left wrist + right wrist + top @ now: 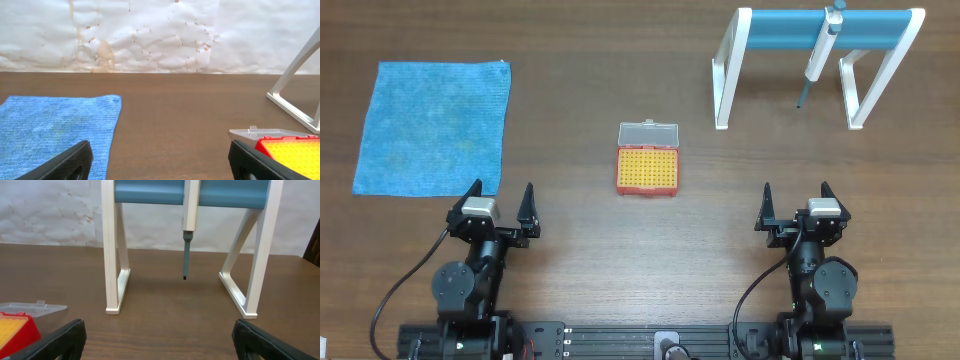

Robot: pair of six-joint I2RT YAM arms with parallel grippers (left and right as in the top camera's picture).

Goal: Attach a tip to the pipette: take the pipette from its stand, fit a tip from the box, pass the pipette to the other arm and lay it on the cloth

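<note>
Pipette (817,55) was hung at 1 o'clock for the right fingers (765,206), cloth (432,128) laid at 10 for the left fingers (528,202); both pairs were spread wide, empty.

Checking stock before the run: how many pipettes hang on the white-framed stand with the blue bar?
1. The slim white pipette with a dark shaft hangs near the middle of the blue bar of the white-framed stand. None looks hidden.

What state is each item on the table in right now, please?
Pipette: hanging from the stand.
Tip box: open, filled.
Cloth: flat, bare.
Left end effector: open, empty.
Right end effector: open, empty.
</note>
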